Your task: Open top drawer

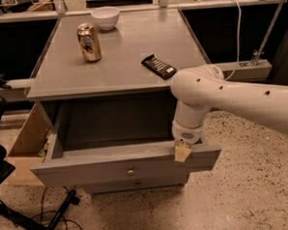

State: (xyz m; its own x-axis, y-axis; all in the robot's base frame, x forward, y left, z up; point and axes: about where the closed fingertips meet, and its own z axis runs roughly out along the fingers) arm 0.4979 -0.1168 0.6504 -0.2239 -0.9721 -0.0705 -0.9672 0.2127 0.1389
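End effector (182,152) on rim, top drawer (113,170) open

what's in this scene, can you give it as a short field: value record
task: open top drawer
top drawer: pulled well out, tray showing
knob: centre of the drawer front, nothing touching it
gripper: at the drawer's front rim, right of the knob
arm: reaches in from the right
table: holds can, bowl, snack bar
box: cardboard, on the floor left of the drawer
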